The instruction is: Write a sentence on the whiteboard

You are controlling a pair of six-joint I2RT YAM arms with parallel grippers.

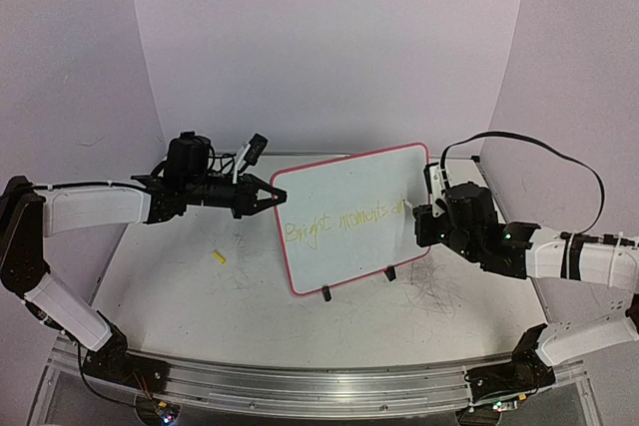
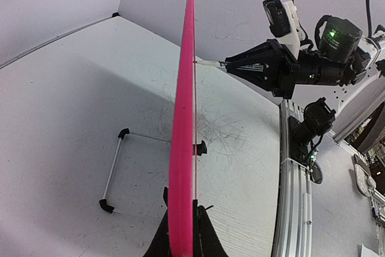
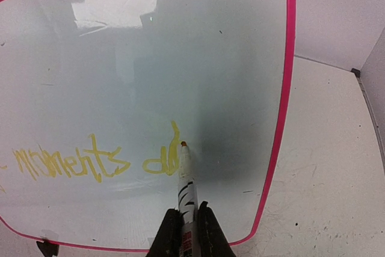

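Scuffed grey-white table (image 1: 180, 286), lilac walls. Whiteboard (image 1: 344, 179), pink rim, stands upright mid-table on wire stand (image 2: 113, 173). L gripper (image 1: 276, 193) pinches its left edge. R gripper (image 3: 187, 213) clamped on marker (image 3: 185, 176), tip touching board at end of yellow sentence (image 1: 344, 219): "Bright moments" + a partial word.

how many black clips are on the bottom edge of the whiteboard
2. One clip sits near the whiteboard's lower left corner, the other clip further right on that edge. Others may be hidden.
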